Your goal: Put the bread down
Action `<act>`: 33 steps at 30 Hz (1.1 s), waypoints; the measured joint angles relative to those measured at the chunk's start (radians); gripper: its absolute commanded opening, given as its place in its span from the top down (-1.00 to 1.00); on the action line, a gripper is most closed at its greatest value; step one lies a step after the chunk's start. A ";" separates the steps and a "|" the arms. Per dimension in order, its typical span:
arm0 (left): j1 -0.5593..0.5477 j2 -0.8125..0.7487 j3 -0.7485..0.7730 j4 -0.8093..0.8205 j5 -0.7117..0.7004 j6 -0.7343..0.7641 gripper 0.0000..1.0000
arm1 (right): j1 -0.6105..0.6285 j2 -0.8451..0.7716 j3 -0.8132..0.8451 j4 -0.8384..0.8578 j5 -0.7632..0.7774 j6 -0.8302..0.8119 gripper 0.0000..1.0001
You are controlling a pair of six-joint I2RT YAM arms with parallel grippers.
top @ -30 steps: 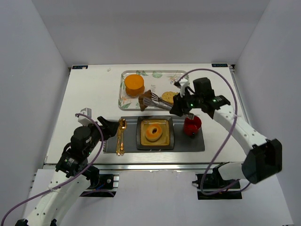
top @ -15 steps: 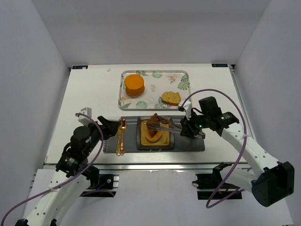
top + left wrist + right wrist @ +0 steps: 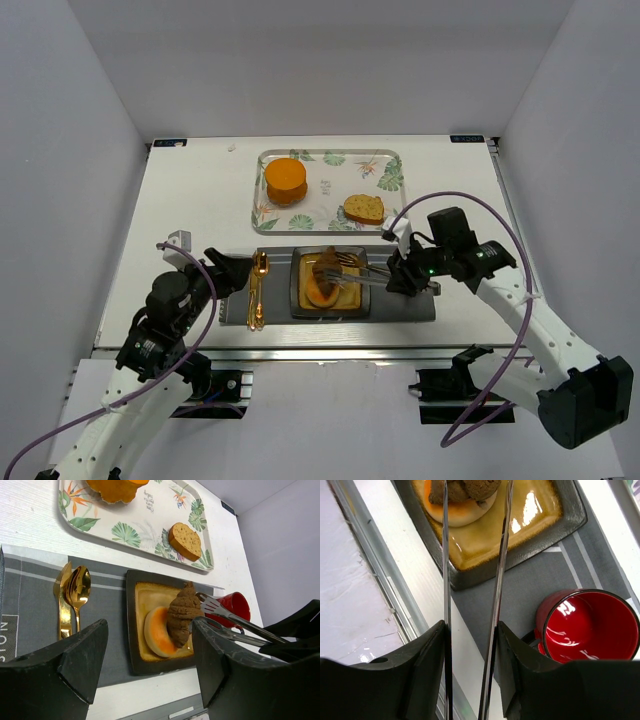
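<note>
The bread (image 3: 363,209) is a dark brown croissant. It lies on the donut on the dark plate, at the tips of the tongs in my right gripper, and shows in the left wrist view (image 3: 185,541). My right gripper (image 3: 402,276) (image 3: 470,635) is shut on metal tongs (image 3: 362,272) (image 3: 497,580). The tong tips reach the bread, which rests on the orange-glazed donut (image 3: 320,292) (image 3: 156,632) on the dark square plate (image 3: 362,302). My left gripper (image 3: 235,270) (image 3: 147,645) is open and empty at the left end of the grey placemat.
An orange round cake (image 3: 285,180) stands on the tray's left side. A gold spoon and fork (image 3: 257,290) (image 3: 74,590) lie left of the plate. A red mug (image 3: 590,630) (image 3: 235,605) stands right of the plate, under my right wrist.
My right arm has carried the bread in the tongs from above the tray down to the plate, onto the donut. My left arm has hardly moved.
</note>
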 measured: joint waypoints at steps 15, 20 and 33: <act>0.000 -0.001 -0.002 0.000 0.000 -0.002 -0.54 | 0.000 -0.002 0.028 -0.031 -0.038 0.011 0.65; 0.000 -0.001 -0.002 0.000 0.000 -0.002 -0.54 | 0.001 0.002 0.030 -0.040 -0.045 0.008 0.57; 0.000 -0.001 -0.003 -0.001 0.000 -0.002 -0.54 | 0.033 0.035 0.030 -0.044 -0.033 0.020 -0.09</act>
